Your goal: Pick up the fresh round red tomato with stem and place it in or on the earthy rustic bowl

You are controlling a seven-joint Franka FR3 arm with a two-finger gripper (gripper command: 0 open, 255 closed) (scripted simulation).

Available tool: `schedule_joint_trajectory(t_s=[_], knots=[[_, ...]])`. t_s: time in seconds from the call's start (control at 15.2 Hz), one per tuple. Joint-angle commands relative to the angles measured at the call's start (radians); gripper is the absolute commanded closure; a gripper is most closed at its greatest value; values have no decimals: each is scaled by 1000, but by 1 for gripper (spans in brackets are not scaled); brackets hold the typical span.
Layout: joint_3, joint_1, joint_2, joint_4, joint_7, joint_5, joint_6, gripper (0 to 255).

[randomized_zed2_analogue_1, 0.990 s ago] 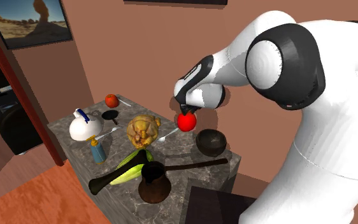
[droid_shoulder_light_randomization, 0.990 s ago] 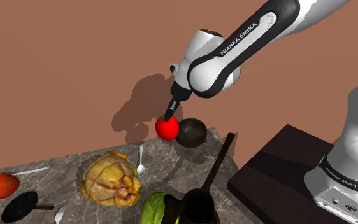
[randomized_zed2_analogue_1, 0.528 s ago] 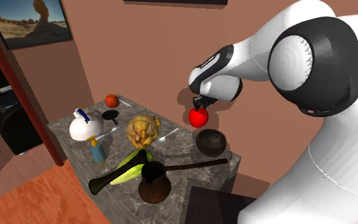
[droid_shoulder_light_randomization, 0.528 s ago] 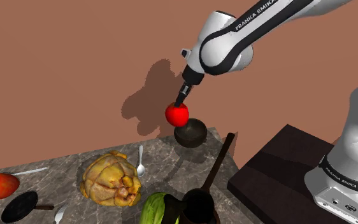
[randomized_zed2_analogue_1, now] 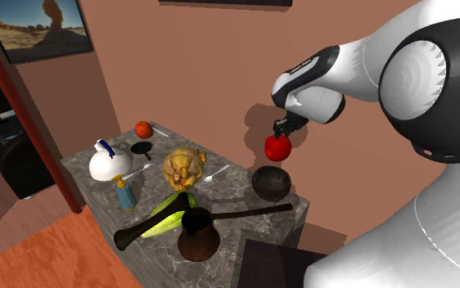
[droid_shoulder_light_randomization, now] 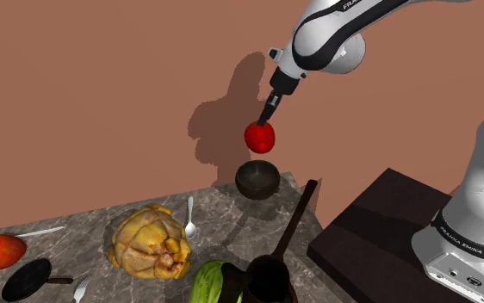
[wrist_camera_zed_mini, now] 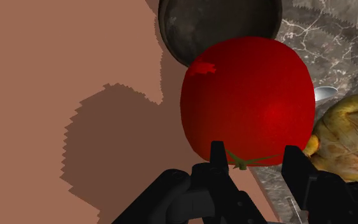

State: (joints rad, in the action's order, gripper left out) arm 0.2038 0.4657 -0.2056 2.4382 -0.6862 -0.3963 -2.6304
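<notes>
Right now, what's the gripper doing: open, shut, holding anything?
Gripper: shut on the red tomato, in the air above the dark bowl.

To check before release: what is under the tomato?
The dark bowl stands below the tomato held by the claw. In the wrist view the tomato covers part of the bowl's inside.

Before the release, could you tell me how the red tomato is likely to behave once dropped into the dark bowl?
The tomato is round and smooth, so it would probably roll, though the curved bowl should catch it. The gripper pinches it only near the stem, so it may slip or swing.
</notes>
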Motion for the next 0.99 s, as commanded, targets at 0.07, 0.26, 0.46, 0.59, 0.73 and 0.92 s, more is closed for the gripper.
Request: schedule_joint_trajectory(t_s=[0.07, 0.26, 0.46, 0.59, 0.73, 0.92], knots=[[10, 9, 19, 16, -35, -30, -30, 255], [17, 23, 46, 29, -72, -71, -67, 255], [25, 38, 76, 40, -117, -119, -103, 255], [31, 48, 97, 46, -150, -157, -126, 255], [35, 59, 119, 49, -187, -199, -147, 255], [40, 73, 154, 52, -251, -270, -177, 255]])
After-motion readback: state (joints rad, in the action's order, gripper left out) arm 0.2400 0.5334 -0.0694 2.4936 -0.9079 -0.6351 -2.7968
